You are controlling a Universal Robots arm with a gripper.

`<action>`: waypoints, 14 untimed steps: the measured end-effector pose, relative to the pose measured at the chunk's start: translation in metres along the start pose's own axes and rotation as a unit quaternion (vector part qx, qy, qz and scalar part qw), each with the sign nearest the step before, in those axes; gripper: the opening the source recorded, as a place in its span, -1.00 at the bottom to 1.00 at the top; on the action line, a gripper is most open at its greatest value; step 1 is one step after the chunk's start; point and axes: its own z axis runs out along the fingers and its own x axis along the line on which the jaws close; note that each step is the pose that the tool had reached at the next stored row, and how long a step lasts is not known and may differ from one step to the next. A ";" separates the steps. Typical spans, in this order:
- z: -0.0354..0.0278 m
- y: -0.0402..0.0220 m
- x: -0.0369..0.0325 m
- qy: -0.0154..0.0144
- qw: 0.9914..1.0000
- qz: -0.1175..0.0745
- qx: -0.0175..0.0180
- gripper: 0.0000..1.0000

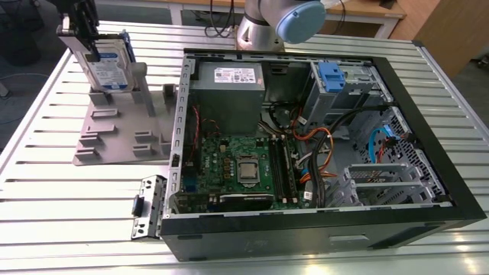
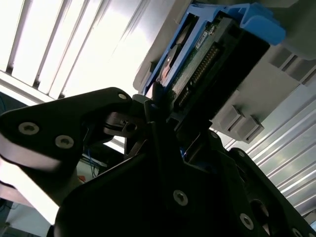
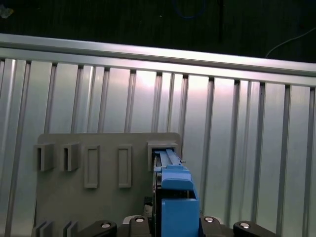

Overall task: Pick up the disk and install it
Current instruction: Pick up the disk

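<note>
On the slatted table (image 1: 46,189), the open computer case (image 1: 428,220) lies at the exterior view's right, with a grey holder (image 1: 114,137) just left of it. The disk (image 1: 109,64), silver-grey with a white-and-blue label and blue frame, stands upright at the holder's far end. The gripper (image 1: 86,39) is directly above, jaws seemingly clamped on the disk's upper edge.

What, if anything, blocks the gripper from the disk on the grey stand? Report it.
Nothing visible does. The gripper sits at the top end of the disk, which stands upright in the grey stand beside the open computer case; in the second wrist view it is against the disk's edge.
</note>
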 end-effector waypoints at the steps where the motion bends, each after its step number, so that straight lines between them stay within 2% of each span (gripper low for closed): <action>1: -0.0009 0.0000 0.0000 0.000 1.000 0.000 0.000 -0.27; 14: -0.0142 0.0003 -0.0004 -0.001 1.000 0.000 0.000 -0.27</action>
